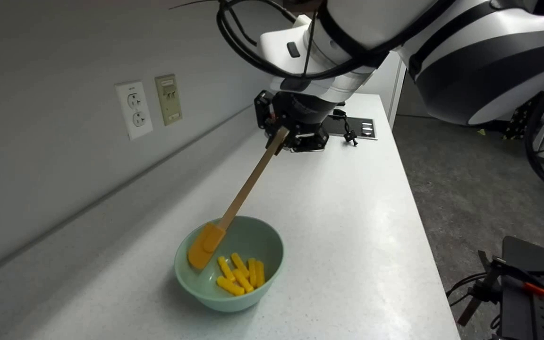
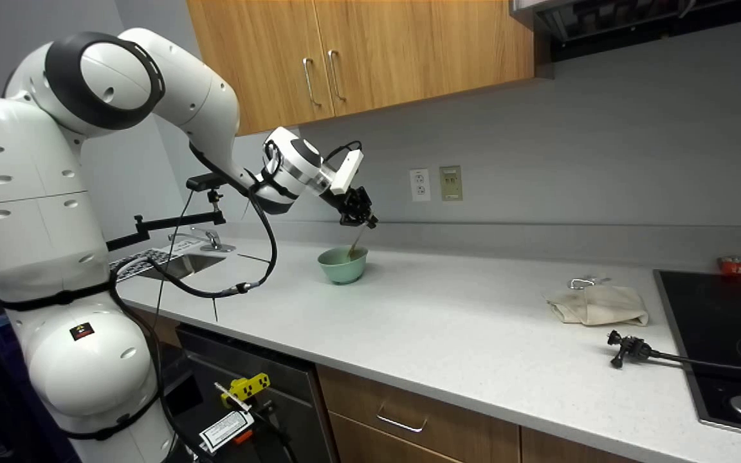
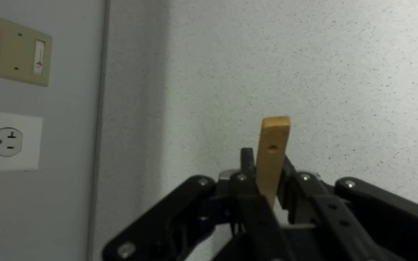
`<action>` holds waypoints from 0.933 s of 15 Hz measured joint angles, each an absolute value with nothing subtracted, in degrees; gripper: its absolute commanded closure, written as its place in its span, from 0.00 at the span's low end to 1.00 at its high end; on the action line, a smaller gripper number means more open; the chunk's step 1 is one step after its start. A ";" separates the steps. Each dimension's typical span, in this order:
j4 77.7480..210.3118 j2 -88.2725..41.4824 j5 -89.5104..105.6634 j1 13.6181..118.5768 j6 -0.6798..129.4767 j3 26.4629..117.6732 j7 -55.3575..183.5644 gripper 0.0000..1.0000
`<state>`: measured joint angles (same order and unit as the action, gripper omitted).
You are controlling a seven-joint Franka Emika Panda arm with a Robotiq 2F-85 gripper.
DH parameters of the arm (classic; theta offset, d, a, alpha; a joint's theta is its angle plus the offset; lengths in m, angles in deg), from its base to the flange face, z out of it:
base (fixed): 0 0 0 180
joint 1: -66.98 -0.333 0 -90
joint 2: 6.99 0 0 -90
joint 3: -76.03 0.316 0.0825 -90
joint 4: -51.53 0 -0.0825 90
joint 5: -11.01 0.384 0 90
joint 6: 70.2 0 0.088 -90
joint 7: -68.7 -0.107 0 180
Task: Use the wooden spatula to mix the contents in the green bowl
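On a white counter (image 1: 347, 245) along a grey wall (image 1: 40, 118), a pale green bowl (image 1: 265, 238) with several short yellow pieces (image 1: 242, 280) in it. Above it, at the end of a white robot arm (image 2: 203, 103), the only arm in sight, a gripper (image 3: 268, 163) with jaws clenched on a wooden spatula (image 1: 239, 200), by its tan handle (image 1: 255, 174); in the wrist view, a butt end (image 3: 273, 136) with a small hole, proud of the jaws. From jaws to bowl, in an exterior view: downward and to the left, with the spatula's long axis on that same slant. At its lower end, an orange blade (image 1: 206, 246) inside the bowl, on the wall side, just beside the pieces rather than among them; contact with the bowl's inside hard to tell. By judgement, at the stirring step, progress unclear; likely needed next, a sideways sweep of the blade, away from the wall and through the pieces. Possible trouble: a shove against the bowl, or a twist of the handle in the grip
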<state>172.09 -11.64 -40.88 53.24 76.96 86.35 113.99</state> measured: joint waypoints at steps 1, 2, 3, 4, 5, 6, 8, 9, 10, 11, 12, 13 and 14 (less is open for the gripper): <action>172.44 -11.63 -39.65 53.24 76.44 86.45 115.16 0.96; 172.95 -11.61 -38.04 53.24 75.38 86.60 116.60 0.96; 173.45 -11.61 -36.99 53.24 74.24 86.73 117.67 0.96; 173.88 -11.62 -36.66 53.24 73.37 86.81 118.21 0.96; 174.28 -11.62 -36.65 53.24 72.62 86.87 118.42 0.96; 174.61 -11.62 -36.65 53.24 72.27 86.90 118.50 0.96; 174.83 -11.61 -36.77 53.24 72.12 86.90 118.51 0.96; 174.83 -11.61 -37.21 53.24 72.31 86.89 118.51 0.96; 174.82 -11.60 -38.35 53.24 72.79 86.86 118.41 0.96; 174.82 -11.60 -39.75 53.25 73.23 86.83 118.30 0.96; 174.81 -11.59 -41.71 53.28 74.09 86.73 118.08 0.96; 174.81 -11.54 -43.54 53.40 75.00 86.62 118.00 0.96; 174.81 -11.43 -44.95 53.61 75.65 86.57 118.01 0.96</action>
<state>174.81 -11.43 -44.95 53.61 75.65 86.57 118.01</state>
